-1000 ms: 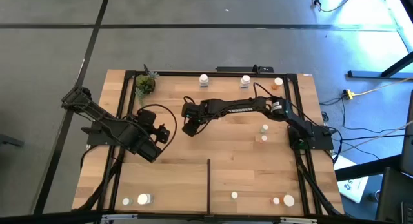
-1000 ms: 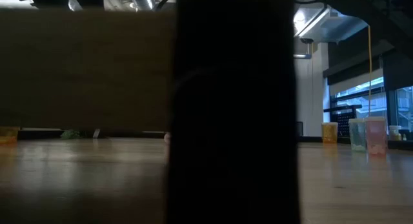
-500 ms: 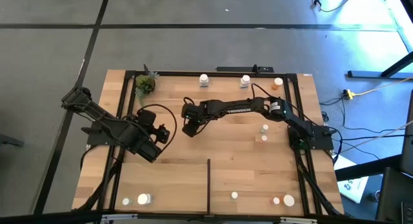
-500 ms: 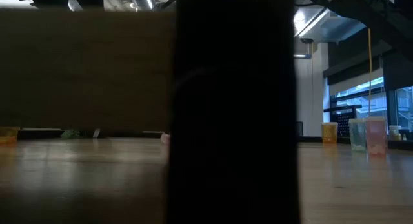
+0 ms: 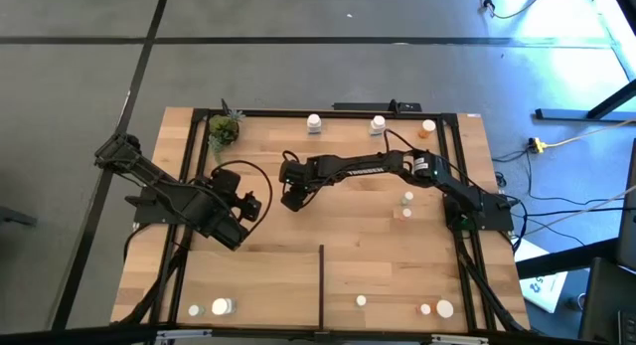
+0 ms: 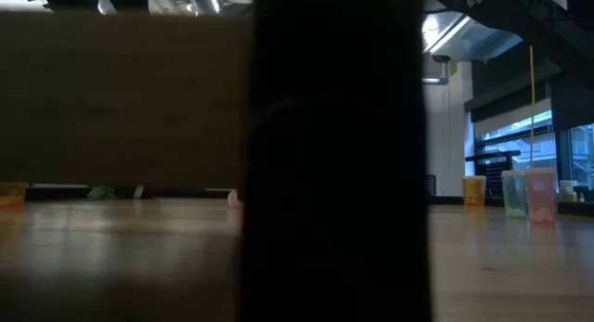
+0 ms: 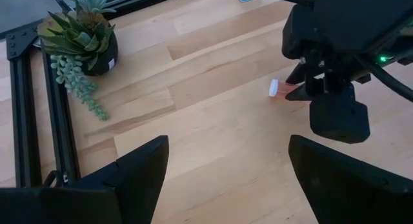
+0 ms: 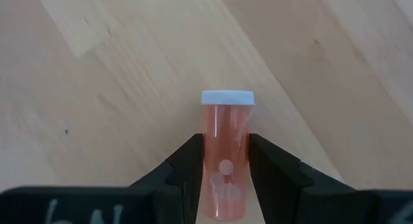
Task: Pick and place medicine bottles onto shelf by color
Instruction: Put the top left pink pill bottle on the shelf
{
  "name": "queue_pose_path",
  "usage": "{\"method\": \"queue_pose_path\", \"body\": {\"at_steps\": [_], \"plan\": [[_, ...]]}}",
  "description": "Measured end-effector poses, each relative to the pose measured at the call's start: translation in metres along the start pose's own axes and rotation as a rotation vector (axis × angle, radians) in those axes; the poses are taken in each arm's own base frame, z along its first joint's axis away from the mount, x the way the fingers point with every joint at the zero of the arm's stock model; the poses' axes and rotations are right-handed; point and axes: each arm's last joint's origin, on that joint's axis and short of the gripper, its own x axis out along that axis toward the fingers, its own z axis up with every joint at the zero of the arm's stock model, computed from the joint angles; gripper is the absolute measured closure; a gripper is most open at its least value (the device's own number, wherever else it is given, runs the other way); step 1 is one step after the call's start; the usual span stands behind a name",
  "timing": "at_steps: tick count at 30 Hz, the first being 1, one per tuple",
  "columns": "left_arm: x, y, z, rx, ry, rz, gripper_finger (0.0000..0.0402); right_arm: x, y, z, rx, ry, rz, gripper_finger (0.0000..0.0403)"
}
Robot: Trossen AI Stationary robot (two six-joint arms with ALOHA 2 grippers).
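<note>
A: Right gripper pinches the orange bottle, just left of the shelf's centre.

B: Lower straight down, keep it level.

From my station I see the shelf: light-wood planks framed in black bars, with a thin black divider strip on its near half. A small potted plant stands in the far corner, beyond the left arm's fingers. White-capped medicine bottles rest along the far edge, past the right arm's fingers. More bottles lie at the near edge, either side of the strip.
</note>
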Motion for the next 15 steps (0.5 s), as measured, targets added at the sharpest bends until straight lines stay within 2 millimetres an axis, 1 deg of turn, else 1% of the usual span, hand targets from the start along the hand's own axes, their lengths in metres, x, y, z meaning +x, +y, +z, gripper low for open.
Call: {"method": "queue_pose_path", "body": {"at_steps": [15], "plan": [[0.0000,0.0000,0.0000,0.001,0.000,0.000,0.0088,0.0060,-0.0029,-0.0009,-0.067,0.013,-0.007,0.0280]]}}
